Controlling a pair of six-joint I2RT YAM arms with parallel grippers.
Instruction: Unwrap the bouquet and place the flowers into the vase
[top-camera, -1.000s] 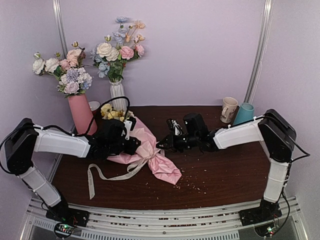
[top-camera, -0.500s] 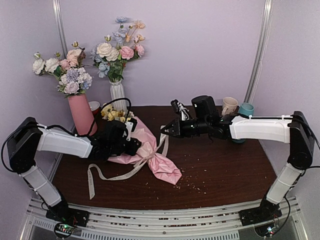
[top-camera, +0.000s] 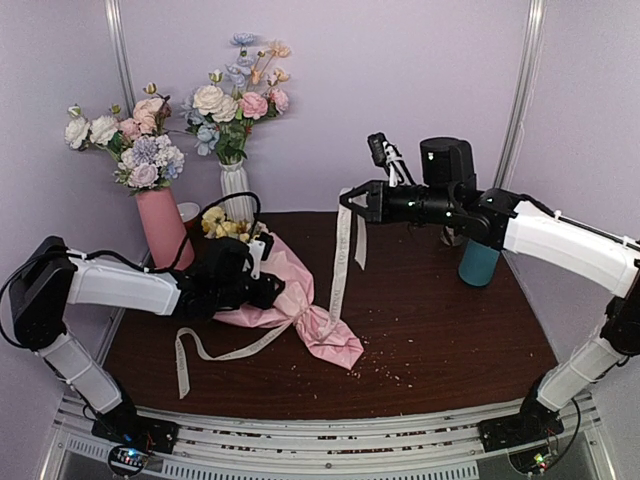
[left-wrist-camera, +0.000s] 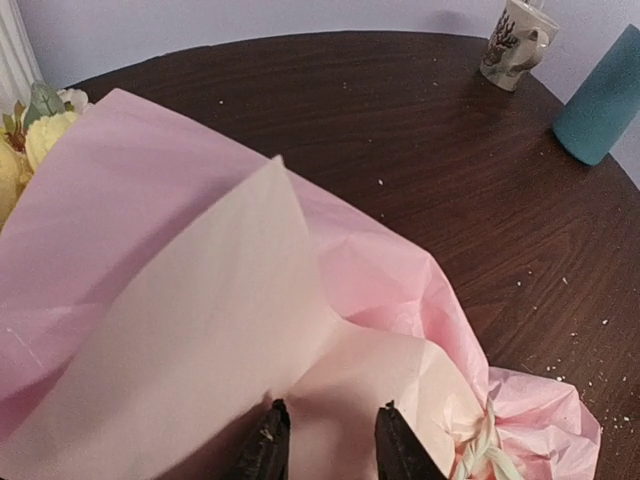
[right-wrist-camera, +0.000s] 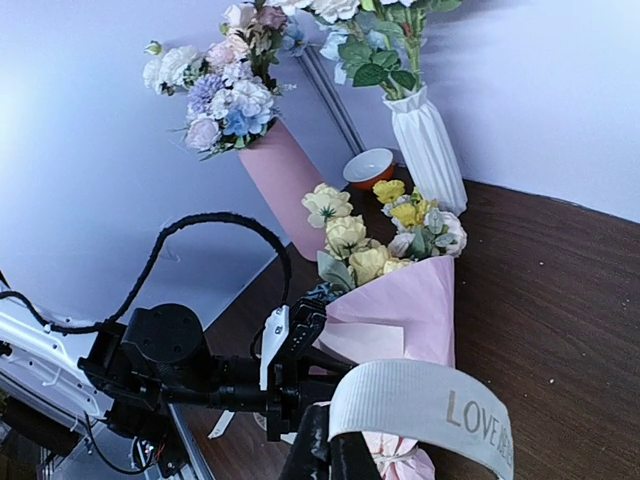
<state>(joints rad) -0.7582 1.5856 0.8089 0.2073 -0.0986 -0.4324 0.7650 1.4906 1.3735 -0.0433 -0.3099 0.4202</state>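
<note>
Your cone-shaped bouquet (top-camera: 285, 285) in pink paper wrap lies on its side on the dark wooden bench (top-camera: 440, 340), left of the middle. Its pointed end is toward the near edge and its open end toward the back left. The small yellow and pale flowers (top-camera: 225, 225) sit inside the wrap. They poke out just in front of the pink vase (top-camera: 165, 230) and the white ribbed vase (top-camera: 236, 190), each of which holds its own bunch.

Your left gripper (left-wrist-camera: 330, 450) lies low across the middle of the bouquet. Its jaws are part-way open at the pink paper, which shows in the gap between the fingers (left-wrist-camera: 268, 445).

Your right gripper (top-camera: 347, 197) is raised in the air over the back half of the bench, jaws pressed together on the long cream ribbon (top-camera: 339, 260). From that pinch one strand runs down to the cinched neck of the wrap, and a shorter end hangs free beside it. In the right wrist view the band curves over the fingertips and carries the printed word LOVE. Another tail of the ribbon trails across the bench toward the near left.

The smooth teal-blue vase (top-camera: 480, 265) stands upright at the right, well apart from the bouquet and partly behind your right arm. In the left wrist view the cream mug (left-wrist-camera: 520, 32) stands near it.
</note>
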